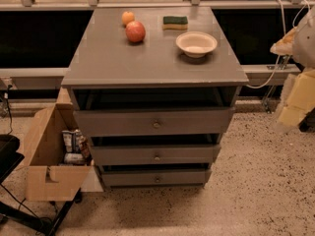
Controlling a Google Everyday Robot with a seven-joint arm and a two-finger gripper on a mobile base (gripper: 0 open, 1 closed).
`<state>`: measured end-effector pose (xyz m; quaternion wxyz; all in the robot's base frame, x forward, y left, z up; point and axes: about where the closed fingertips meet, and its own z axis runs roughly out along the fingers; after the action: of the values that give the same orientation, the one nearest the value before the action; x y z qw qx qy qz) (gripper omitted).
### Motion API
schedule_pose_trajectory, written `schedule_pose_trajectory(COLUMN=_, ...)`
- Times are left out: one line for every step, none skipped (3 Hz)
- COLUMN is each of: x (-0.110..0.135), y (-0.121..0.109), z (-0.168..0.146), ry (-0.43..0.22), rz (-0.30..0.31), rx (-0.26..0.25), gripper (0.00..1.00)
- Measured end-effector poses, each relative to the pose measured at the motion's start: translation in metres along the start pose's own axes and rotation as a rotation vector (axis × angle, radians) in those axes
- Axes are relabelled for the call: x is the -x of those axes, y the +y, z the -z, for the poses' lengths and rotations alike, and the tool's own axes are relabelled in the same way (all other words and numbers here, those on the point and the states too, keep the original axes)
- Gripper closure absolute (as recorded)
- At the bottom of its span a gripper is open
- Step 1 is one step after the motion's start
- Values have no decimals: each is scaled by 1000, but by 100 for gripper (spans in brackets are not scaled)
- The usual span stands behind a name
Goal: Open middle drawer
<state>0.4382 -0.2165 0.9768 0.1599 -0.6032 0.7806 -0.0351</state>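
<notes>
The grey cabinet (113, 63) stands in the middle of the camera view with three drawers stacked in its front. The middle drawer (128, 154) is a wide shallow grey front with a small round metal knob (157, 157) at its centre. It sits between the taller top drawer (123, 122) and the lowest drawer (128, 178). A dark gap shows above each drawer front. My gripper (295, 100) is a pale blurred shape at the right edge, level with the cabinet top's front edge and well to the right of the cabinet, touching nothing.
On the cabinet top lie an apple (135, 31), an orange (128, 17), a green-and-yellow sponge (175, 22) and a white bowl (196, 44). An open cardboard box (47, 151) with packets stands at the cabinet's left. A black stand (10, 156) is at lower left. A railing and cables are behind.
</notes>
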Motion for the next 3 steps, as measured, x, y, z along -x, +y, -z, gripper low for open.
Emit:
schedule_pose_trajectory(x=0, y=0, z=0, ry=0, rz=0, rx=0, gripper=0)
schedule_pose_trajectory(x=5, y=7, z=-3, ry=2, rz=14, rx=-34, gripper=0)
schedule_pose_trajectory(x=8, y=25, z=-42, ry=-15, rz=39, rx=-58, gripper=0)
